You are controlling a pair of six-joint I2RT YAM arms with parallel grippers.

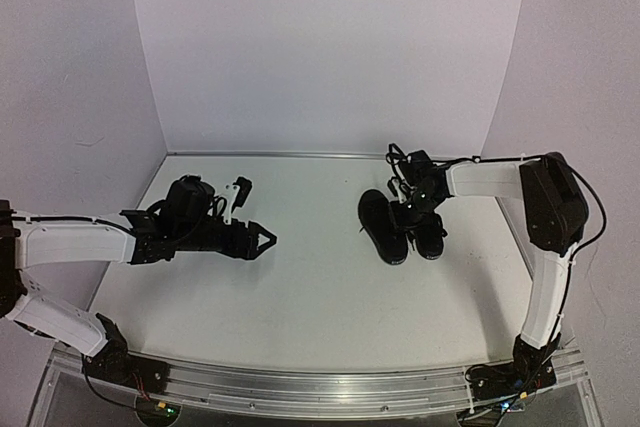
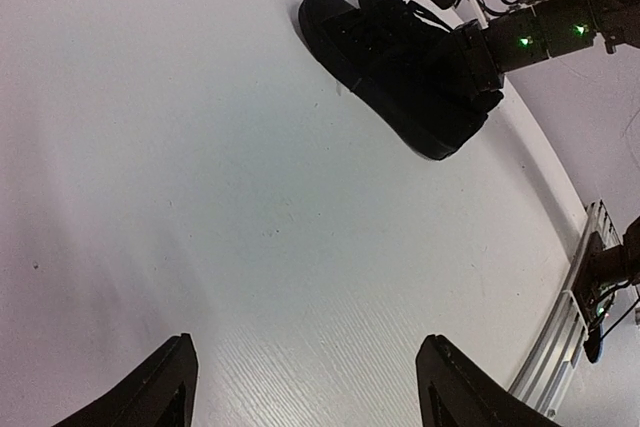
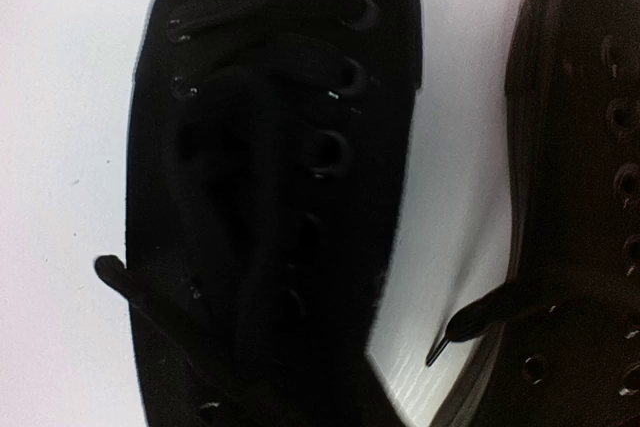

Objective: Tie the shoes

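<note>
2 shoes [image 1: 398, 232] sit side by side, right gripper [image 1: 416, 209] right on top of them, can't tell how open or if it holds a lace [image 3: 125, 282], left gripper [image 1: 262, 240] wide open and empty well left of them; thin lace could slip out, or the unpinned shoes drag.

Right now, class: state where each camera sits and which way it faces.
Top external: above, behind the bases, looking down on table; left arm, right arm show.
Left wrist: on the left arm, facing across to the shoes; own fingers show.
Right wrist: over the shoes, facing down; no hand visible.
Shared: all see the shoes.
</note>
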